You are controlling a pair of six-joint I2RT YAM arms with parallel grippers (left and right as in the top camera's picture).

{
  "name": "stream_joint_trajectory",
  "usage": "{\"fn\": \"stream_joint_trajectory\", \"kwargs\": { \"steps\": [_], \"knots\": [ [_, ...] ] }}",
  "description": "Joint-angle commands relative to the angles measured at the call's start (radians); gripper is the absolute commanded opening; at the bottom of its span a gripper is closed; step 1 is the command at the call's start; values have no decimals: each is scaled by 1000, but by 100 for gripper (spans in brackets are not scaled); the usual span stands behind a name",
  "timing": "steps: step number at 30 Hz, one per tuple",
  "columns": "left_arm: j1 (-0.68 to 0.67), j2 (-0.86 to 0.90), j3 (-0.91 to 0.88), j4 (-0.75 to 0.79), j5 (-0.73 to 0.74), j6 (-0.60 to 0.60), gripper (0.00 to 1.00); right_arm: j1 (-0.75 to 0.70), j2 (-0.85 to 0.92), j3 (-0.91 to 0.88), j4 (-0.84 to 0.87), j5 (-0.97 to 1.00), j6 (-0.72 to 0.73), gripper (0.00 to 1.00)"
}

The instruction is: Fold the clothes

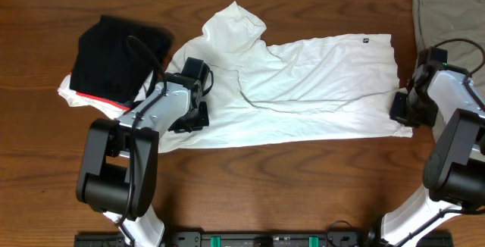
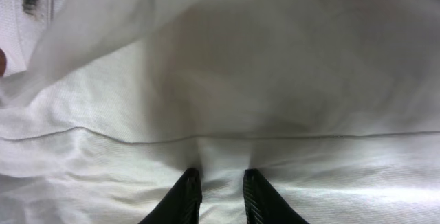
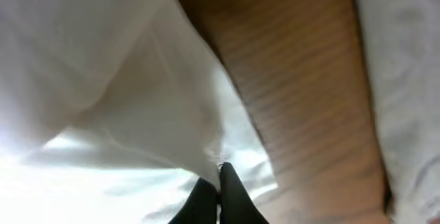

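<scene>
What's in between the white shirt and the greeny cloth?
Just a strip of bare wooden table, seen from overhead. Lower down, the right fingers pinch the shirt by its corner there.

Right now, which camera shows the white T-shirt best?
The overhead view: the whole white T-shirt lies spread on the table there. Each wrist view shows only a close, partly blurred patch of its fabric.

Even overhead light, blurred wrist views, T-shirt (image 3: 82, 183) overexposed.
</scene>
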Motion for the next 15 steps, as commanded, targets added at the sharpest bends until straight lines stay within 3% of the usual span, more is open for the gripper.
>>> {"fn": "stream_joint_trajectory", "kwargs": {
  "steps": [1,8,11,13,15],
  "knots": [
    [9,23,-5,-7,-39,-9,24,-17,5,-6,5,113,4,1],
    [9,23,-5,-11,-59,-9,24,-57,5,-53,198,117,3,3],
    [9,23,-5,-14,-62,-8,24,-76,5,-57,223,71,3,38],
    [9,23,-5,-14,-62,-8,24,-84,5,-57,222,51,3,47],
    [9,23,-5,-14,-62,-8,24,-89,5,-57,222,50,3,49]
  ]
}}
